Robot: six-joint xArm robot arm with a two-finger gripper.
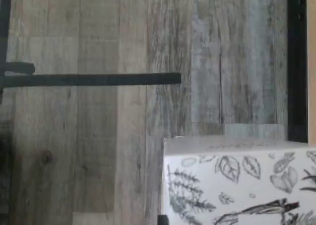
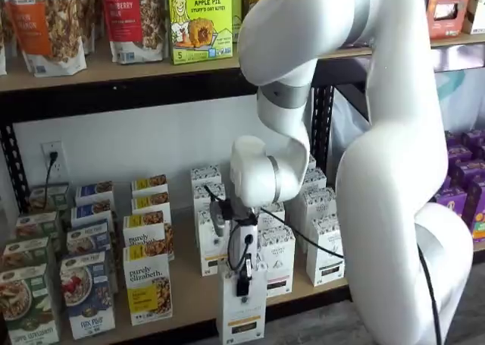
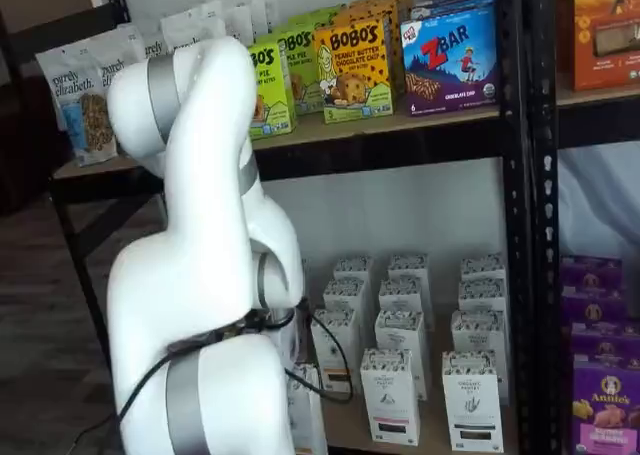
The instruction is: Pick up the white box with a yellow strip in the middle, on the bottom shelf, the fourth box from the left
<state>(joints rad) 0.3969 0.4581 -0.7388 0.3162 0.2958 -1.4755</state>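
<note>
White carton card, the white box (image 2: 243, 308), is pinched by the claw (image 2: 244, 275) at lower centre, held forward of the bottom shelf (image 2: 189, 296) for removal.

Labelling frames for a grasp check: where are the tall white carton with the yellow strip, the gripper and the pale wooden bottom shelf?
Tall white carton with the yellow strip (image 2: 243, 315): shelf view, lower front.
Gripper (image 2: 244, 283): shelf view, black finger.
Pale wooden bottom shelf (image 2: 193, 293): shelf view, bare board.

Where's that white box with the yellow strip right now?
In a shelf view the white box hangs in the gripper, pulled out past the front edge of the bottom shelf, right of the purely elizabeth boxes.
</note>
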